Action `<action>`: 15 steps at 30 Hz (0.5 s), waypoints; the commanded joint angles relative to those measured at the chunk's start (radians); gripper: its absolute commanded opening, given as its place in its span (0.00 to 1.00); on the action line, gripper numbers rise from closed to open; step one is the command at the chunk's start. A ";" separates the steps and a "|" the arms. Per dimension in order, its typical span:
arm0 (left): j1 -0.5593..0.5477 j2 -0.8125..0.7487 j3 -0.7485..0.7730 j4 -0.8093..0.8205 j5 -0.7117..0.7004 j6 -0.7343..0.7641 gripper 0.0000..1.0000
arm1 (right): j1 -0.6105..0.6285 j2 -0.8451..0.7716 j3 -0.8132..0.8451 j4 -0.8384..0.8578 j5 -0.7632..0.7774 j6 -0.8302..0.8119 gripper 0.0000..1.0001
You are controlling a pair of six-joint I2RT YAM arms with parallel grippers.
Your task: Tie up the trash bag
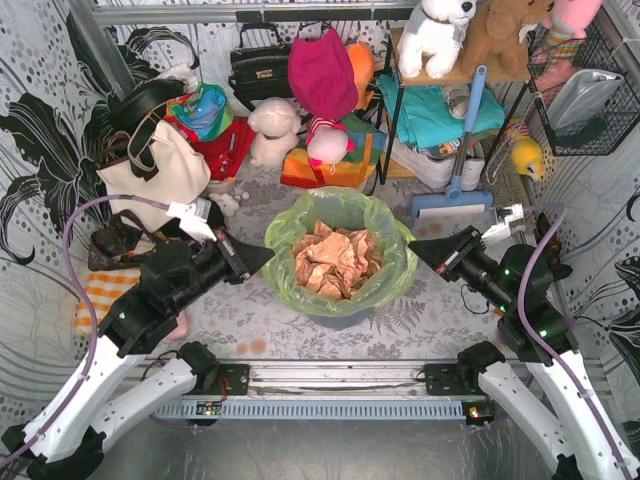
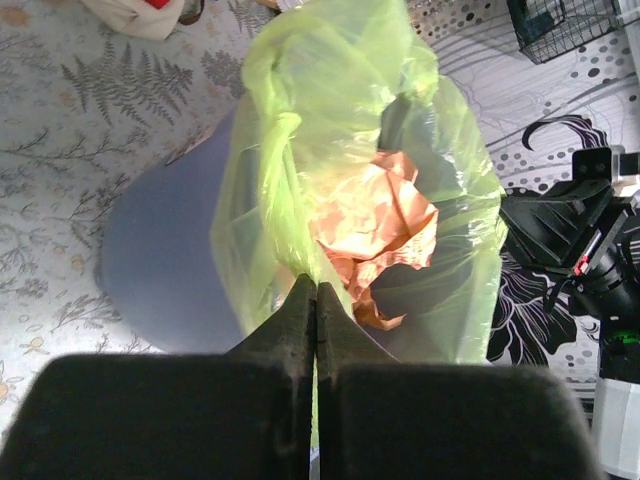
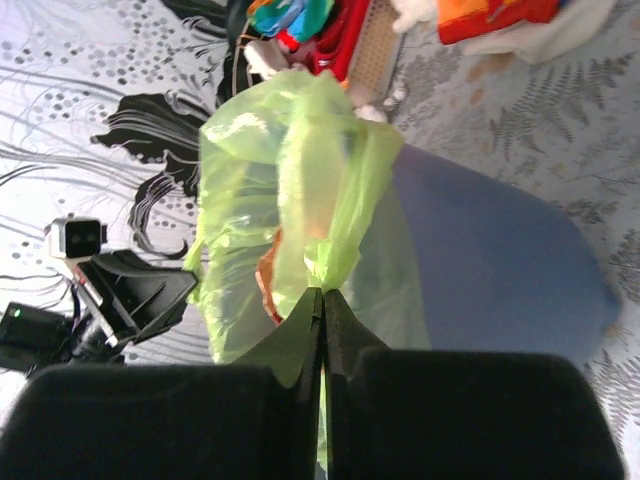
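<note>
Fern-patterned worktop (image 1: 250, 320) fills my view, with the trash bag (image 1: 385, 285) mid-scene, lining a blue-grey bin (image 2: 170, 260) and showing crumpled tan paper (image 1: 335, 262). I see the left end effector (image 1: 258, 258) pressed together on the bag's left rim, and the right end effector (image 1: 420, 248) likewise pinching its right rim.

Trash bag (image 1: 340, 205): thin lime-green translucent plastic, upright in bin (image 2: 160, 260) mid-desk (image 1: 250, 320), mouth open, crumpled tan paper inside. Rim bunched and pinched in my jaws on both sides.
</note>
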 commanded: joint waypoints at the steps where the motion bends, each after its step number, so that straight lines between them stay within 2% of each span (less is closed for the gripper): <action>1: -0.003 -0.058 -0.062 -0.005 -0.049 -0.028 0.00 | 0.003 -0.037 -0.028 -0.118 0.107 -0.019 0.00; 7: -0.003 -0.031 -0.121 0.014 -0.033 -0.030 0.00 | 0.003 -0.031 -0.075 -0.165 0.120 -0.007 0.00; 15: -0.002 0.023 -0.073 -0.079 -0.072 0.012 0.00 | 0.003 -0.020 -0.062 -0.220 0.122 -0.022 0.00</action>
